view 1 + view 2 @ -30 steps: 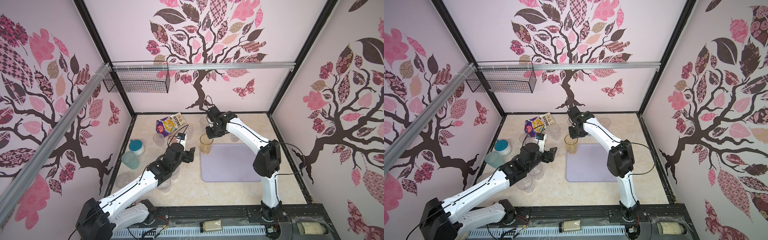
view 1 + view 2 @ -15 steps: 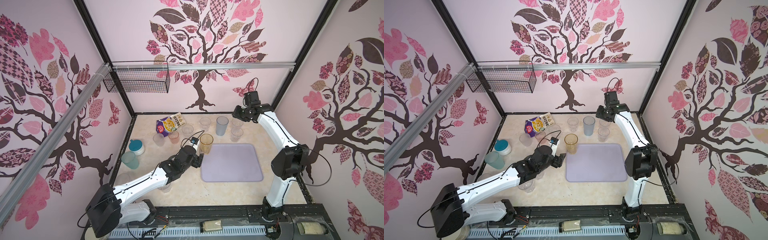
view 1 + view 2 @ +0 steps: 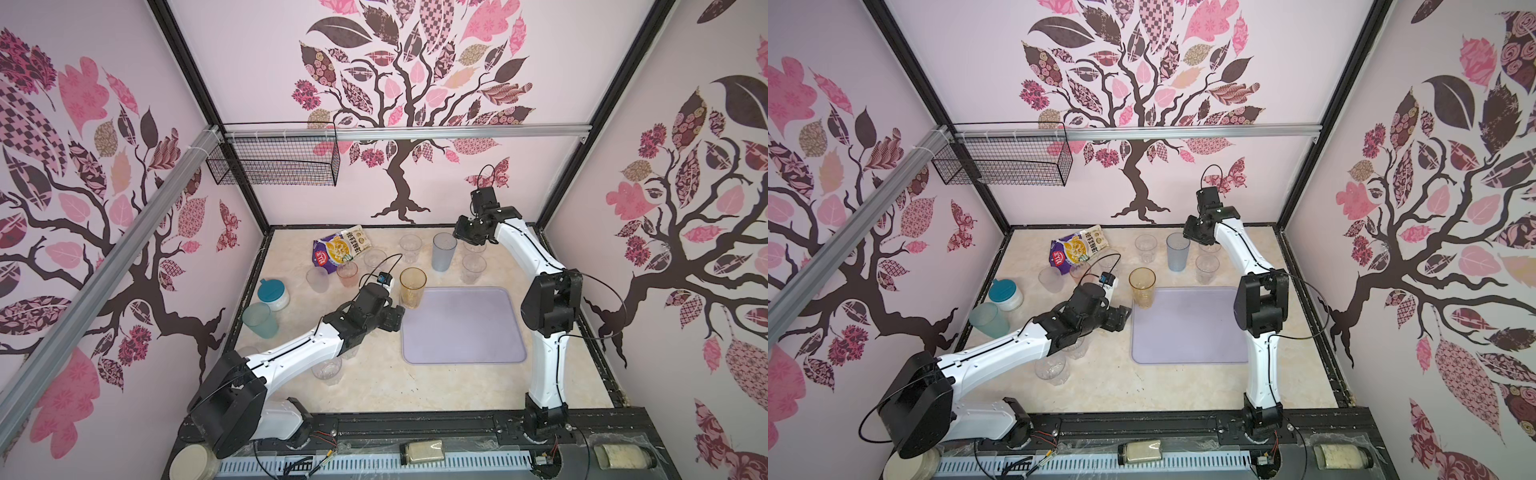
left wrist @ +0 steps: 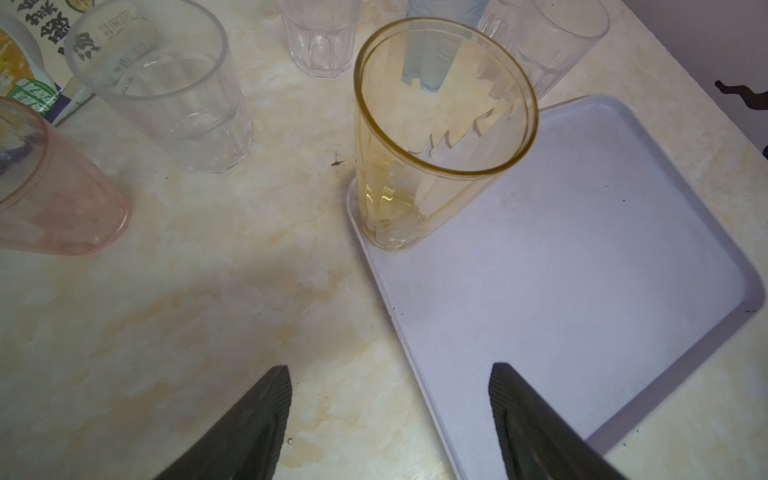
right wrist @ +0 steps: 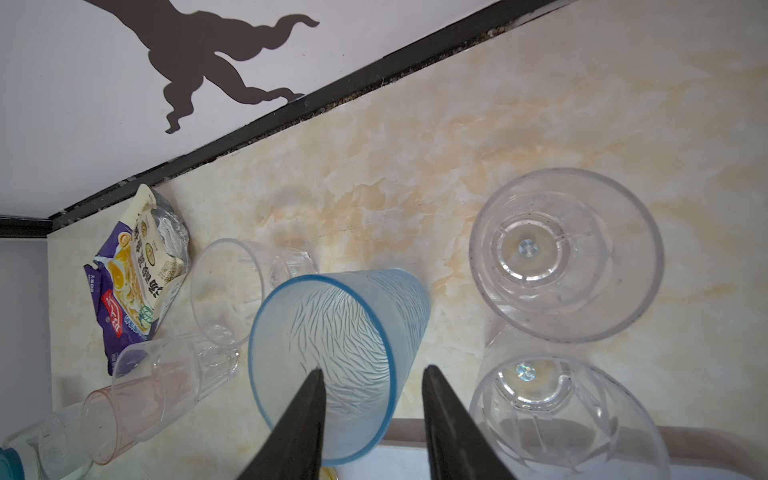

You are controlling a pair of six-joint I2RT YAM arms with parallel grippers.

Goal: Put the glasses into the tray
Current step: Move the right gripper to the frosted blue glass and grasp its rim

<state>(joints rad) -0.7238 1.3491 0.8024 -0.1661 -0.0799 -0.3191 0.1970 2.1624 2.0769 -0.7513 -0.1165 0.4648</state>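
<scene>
The lavender tray (image 3: pixel 465 332) (image 4: pixel 582 257) lies right of centre. A tall amber glass (image 3: pixel 412 286) (image 4: pixel 432 137) stands upright in its far left corner. My left gripper (image 3: pixel 395 318) (image 4: pixel 390 386) is open and empty, low over the tray's left rim, short of the amber glass. At the back, my right gripper (image 3: pixel 459 235) (image 5: pixel 370 374) hangs open above a tall blue glass (image 3: pixel 444 251) (image 5: pixel 332 332), one finger over its mouth and one outside its rim. Clear glasses (image 3: pixel 473 268) (image 5: pixel 565 253) stand beside it. A pink glass (image 3: pixel 347 273) and a teal glass (image 3: pixel 259 319) stand on the left.
A snack bag (image 3: pixel 340 249) lies at the back left, with more clear glasses (image 3: pixel 410 248) around it. A white jar with a teal lid (image 3: pixel 273 294) stands by the left wall. Another clear glass (image 3: pixel 327 369) sits under my left arm. A wire basket (image 3: pixel 274 160) hangs high on the back left.
My right arm left the amber glass, swung to the back right corner, then came over the blue glass. My left gripper moved right and down to the tray's left edge.
</scene>
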